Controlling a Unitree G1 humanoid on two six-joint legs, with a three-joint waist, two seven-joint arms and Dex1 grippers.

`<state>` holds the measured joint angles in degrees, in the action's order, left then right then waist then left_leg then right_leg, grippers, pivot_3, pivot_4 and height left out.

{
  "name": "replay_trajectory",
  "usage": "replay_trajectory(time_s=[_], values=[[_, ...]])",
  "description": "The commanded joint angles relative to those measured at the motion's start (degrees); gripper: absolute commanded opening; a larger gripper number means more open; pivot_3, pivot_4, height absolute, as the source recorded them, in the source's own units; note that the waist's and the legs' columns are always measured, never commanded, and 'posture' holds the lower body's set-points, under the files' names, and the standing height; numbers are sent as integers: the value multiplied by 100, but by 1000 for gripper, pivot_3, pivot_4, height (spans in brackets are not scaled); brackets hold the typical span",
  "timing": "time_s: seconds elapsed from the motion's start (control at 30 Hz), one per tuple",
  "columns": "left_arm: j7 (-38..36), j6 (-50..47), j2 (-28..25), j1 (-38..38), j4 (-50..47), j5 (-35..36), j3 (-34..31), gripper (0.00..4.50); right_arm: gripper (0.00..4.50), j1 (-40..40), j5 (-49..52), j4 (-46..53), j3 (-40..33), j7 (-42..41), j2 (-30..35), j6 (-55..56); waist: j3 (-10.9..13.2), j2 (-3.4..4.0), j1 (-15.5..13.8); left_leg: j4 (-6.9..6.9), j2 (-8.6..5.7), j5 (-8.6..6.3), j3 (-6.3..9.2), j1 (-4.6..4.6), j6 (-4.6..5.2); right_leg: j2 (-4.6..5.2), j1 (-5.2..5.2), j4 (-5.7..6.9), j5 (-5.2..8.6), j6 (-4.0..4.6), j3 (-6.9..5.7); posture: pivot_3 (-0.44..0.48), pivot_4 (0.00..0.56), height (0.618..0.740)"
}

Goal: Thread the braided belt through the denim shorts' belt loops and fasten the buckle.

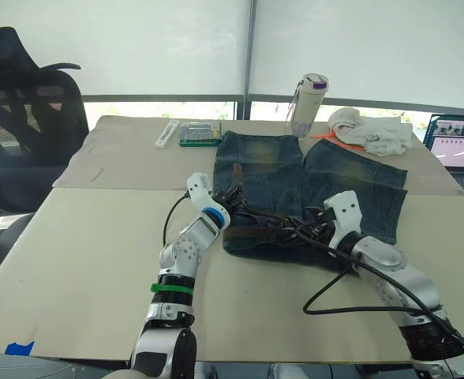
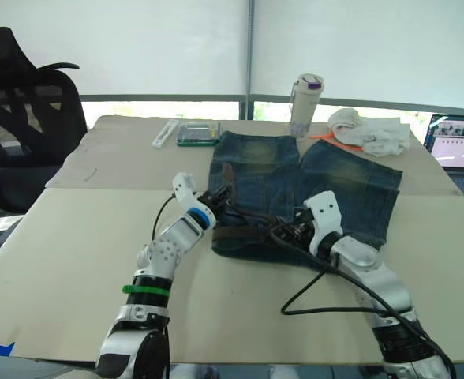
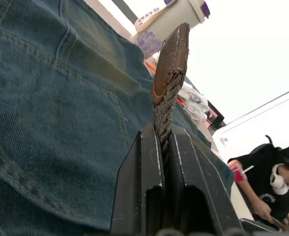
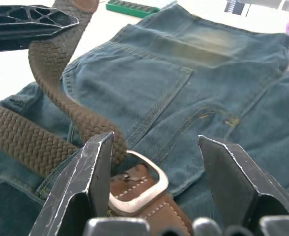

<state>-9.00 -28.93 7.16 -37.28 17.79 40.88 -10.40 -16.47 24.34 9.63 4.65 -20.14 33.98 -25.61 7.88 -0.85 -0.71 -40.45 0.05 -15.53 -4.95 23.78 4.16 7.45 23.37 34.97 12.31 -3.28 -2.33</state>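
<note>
Nearest to my eyes are my own two arms, and between them lies the braided belt (image 4: 61,113), which is my concern. The fingers of my left gripper (image 3: 164,147) are closed on the braid just behind the leather tip of it, and this tip stands up stiff beyond them. The fingers of my right gripper (image 4: 154,162) are spread apart and hold nothing; they stand on both sides of the buckle (image 4: 139,189), which lies flat on the cloth.

The belt looks to me light and soft. The woven part bends in a loose curve from my left fingers down to the buckle, so I judge it will sag and twist if I hold it far from the end. The weave seems rough, not slippery. I think the best places to hold are the stiff leather tip, which can be pushed through the metal frame, and the leather piece just behind the buckle, which is firm.

The belt lies along the waistband of the denim shorts (image 1: 350,181), at the edge near to me. The belt loops I cannot tell clearly. The shorts are spread flat on the surface (image 1: 82,253); beyond them stand a bottle (image 1: 308,103) and a white cloth bundle (image 1: 374,133).
</note>
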Motion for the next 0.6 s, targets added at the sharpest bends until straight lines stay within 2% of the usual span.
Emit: replay_trajectory(time_s=[0.03,0.27,0.4,0.6], values=[[-96,-34,576,160,-298,195,123,0,3013,271,-887,-299,394,-242,286,267,0,0,-6,0,-1,0,2,0,0,0,-2,-1,0,0,-1,0,150,737],[187,-32,528,293,-294,823,-382,0,3013,613,-1374,-452,411,-479,263,460,-2,-14,-8,1,0,-3,6,-35,2,0,-30,-10,1,1,2,0,150,737],[264,57,434,315,-218,732,-335,0,3013,645,-1434,-451,262,-539,148,564,-1,-21,-5,1,1,-5,6,-40,5,0,-33,-10,1,2,4,0,150,737],[641,452,570,253,-60,927,-694,0,3013,718,-1504,-447,147,-620,135,530,-1,-24,1,1,2,-5,6,-41,5,1,-33,-9,1,3,4,0,150,737]])
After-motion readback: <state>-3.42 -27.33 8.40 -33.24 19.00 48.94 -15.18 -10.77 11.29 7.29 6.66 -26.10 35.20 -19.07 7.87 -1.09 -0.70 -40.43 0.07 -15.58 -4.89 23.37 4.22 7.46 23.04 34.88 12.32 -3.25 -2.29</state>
